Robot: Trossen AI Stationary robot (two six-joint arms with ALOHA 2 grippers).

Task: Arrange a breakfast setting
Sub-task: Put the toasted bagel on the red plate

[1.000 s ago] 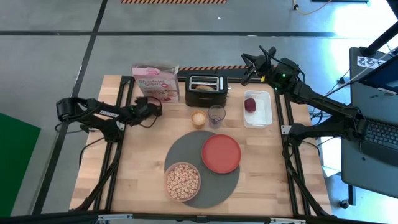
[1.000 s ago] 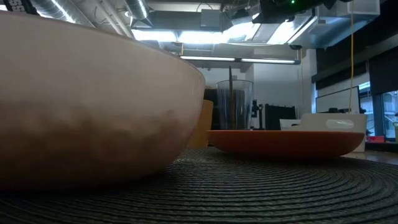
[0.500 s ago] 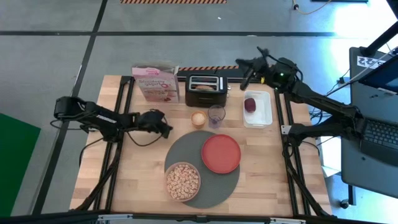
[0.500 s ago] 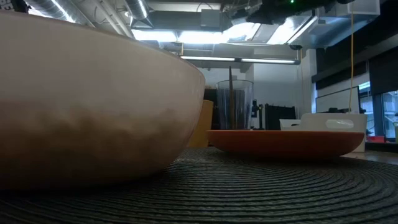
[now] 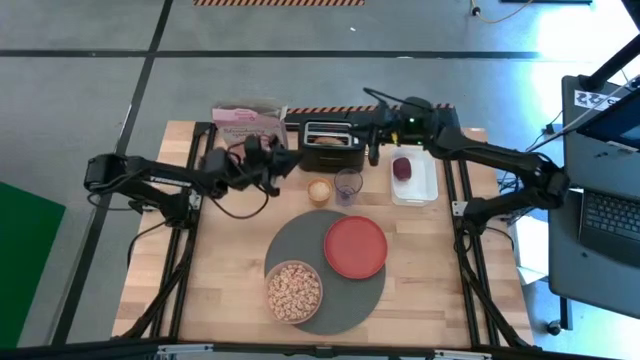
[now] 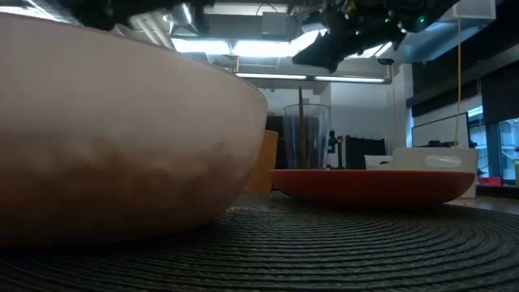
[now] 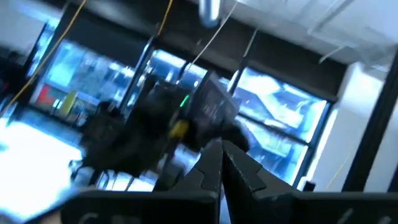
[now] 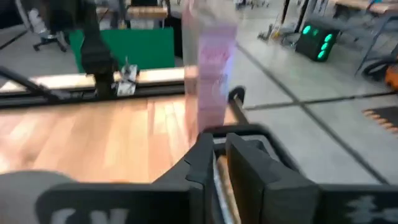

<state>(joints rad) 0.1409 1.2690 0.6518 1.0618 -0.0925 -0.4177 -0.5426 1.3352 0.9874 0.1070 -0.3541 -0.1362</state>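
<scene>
**Both grippers crowd the toaster at the counter's far edge**

The right gripper (image 5: 372,152) hangs beside the toaster (image 5: 329,133), fingers nearly together and empty. The left gripper (image 5: 281,160), closed and empty, partly hides the cereal box (image 5: 240,117). The bagel half barely shows. The bowl (image 5: 294,291) and red plate (image 5: 355,246) sit on the mat (image 5: 300,240), with bare counter (image 5: 225,250) on both sides.

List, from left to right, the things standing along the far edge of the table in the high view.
Cereal box → toaster → white tray holding the dark-red fruit.
</scene>
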